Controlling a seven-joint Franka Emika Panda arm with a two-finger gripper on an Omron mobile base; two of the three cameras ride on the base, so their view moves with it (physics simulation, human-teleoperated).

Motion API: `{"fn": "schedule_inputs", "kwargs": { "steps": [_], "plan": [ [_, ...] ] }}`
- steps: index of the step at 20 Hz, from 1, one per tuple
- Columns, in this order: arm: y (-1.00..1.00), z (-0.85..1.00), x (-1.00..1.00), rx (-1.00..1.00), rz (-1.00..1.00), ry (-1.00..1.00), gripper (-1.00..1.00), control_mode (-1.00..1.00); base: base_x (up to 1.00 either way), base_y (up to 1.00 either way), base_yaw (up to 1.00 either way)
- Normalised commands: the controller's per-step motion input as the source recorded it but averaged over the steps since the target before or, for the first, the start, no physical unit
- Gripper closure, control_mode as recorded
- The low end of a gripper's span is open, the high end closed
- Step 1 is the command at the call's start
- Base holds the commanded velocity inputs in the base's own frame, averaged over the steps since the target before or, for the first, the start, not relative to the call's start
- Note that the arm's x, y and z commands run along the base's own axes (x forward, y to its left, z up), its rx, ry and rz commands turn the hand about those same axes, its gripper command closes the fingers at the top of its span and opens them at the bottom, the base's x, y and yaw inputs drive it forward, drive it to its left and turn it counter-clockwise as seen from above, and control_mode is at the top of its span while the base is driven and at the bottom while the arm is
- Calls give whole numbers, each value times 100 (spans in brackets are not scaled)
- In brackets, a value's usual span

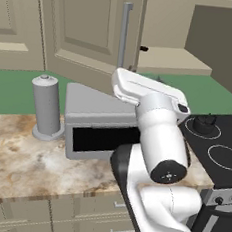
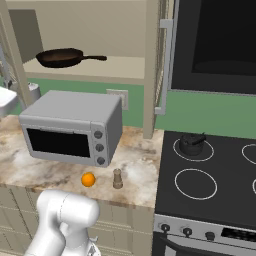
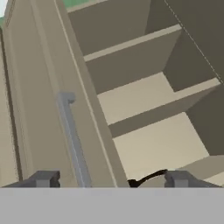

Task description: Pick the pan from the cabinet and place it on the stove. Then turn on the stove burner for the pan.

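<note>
Looking along the hand, the two dark fingers (image 3: 47, 178) stand wide apart at the bottom of the hand view and hold nothing. Between them lies the edge of the open cabinet door (image 3: 43, 109) with its silver bar handle (image 3: 73, 140), and a thin dark curve, the handle of the pan (image 3: 146, 177), shows just beside the right finger. Behind it are the plain beige shelves of the cabinet (image 3: 144, 98).

In the right base view the pan (image 2: 62, 57) sits flat on the lower shelf of the open cabinet (image 2: 127, 67), with its long handle pointing to the right. Directly below the cabinet, the grey microwave (image 2: 72, 128) stands on the marble table (image 2: 140, 175). An orange (image 2: 88, 179) and a small shaker (image 2: 117, 179) are on the table in front of the microwave, near each other but not touching.

To the right of the table is the stove (image 2: 210, 200), black with white rings. A small dark lidded pot (image 2: 192, 143) stands on the back ring, and the larger ring of the stove burner (image 2: 195, 184) in front of it is bare. Small dark knobs (image 2: 187, 231) sit on the silver front panel.

In the left base view a grey paper-towel holder (image 1: 47, 108) stands on the table left of the microwave.
</note>
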Motion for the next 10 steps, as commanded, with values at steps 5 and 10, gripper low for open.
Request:
{"fn": "schedule_inputs", "kwargs": {
  "steps": [5,10],
  "plan": [
    [-76,6,-8,52,18,0,-100,-100,0,0,0],
    [-61,-1,0,54,23,3,-100,-100,0,0,0]
  ]
}}
